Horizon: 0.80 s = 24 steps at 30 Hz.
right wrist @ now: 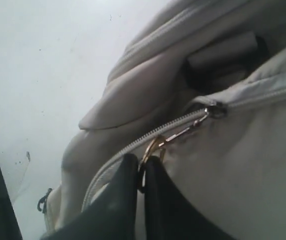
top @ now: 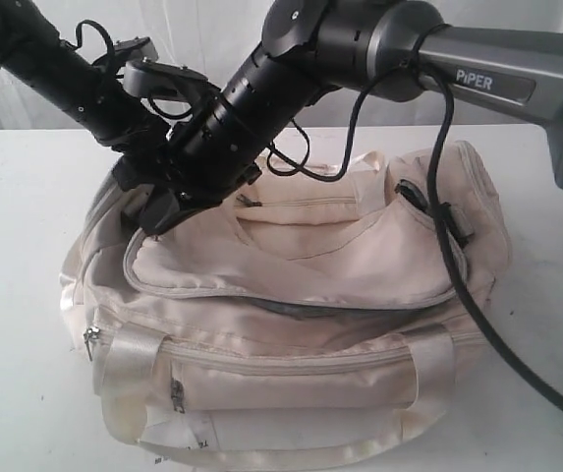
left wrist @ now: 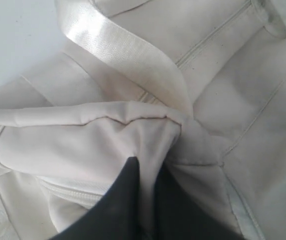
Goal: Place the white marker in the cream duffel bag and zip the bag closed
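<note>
The cream duffel bag [top: 291, 324] lies on the white table [top: 16, 295], its top flap edged by a grey zipper [top: 301, 308]. At the bag's far left end, my left gripper [top: 129, 182] is shut on a fold of cream fabric [left wrist: 150, 135], with both fingers [left wrist: 125, 200] pressed against it. Reaching across to that same end, my right gripper [top: 163, 211] is shut on the gold ring of the zipper pull [right wrist: 152, 147]. The ring's chain leads to the slider [right wrist: 215, 110]. Past the slider a dark gap [right wrist: 222, 65] shows. The white marker is not visible.
The right arm's black cable [top: 458, 275] drapes over the bag's right end. Satin handles [top: 261, 454] and paper tags [top: 202, 442] lie at the bag's front. A pocket zipper pull [top: 176, 393] hangs on the front left. The arms crowd together over the bag's upper left.
</note>
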Each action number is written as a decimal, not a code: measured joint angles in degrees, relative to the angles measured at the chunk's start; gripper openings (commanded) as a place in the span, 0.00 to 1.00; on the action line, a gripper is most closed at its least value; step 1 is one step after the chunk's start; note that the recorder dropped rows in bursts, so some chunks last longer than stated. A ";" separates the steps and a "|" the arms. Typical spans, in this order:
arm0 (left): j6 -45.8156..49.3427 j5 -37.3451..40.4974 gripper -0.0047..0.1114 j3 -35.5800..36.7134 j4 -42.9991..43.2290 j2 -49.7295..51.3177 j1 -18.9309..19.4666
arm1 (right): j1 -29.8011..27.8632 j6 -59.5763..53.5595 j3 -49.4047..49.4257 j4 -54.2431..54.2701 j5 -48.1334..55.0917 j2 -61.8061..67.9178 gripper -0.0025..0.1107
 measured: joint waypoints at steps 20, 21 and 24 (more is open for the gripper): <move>3.41 -0.51 0.04 0.00 -7.33 2.68 3.41 | 8.79 12.44 0.71 -12.24 0.74 -4.70 0.02; 3.41 -0.40 0.04 0.00 -7.50 2.68 3.63 | 9.04 12.88 1.38 -12.84 0.74 -5.32 0.02; 3.41 -0.13 0.04 0.00 -9.01 2.91 4.63 | 9.21 13.81 5.30 -13.83 0.74 -7.88 0.02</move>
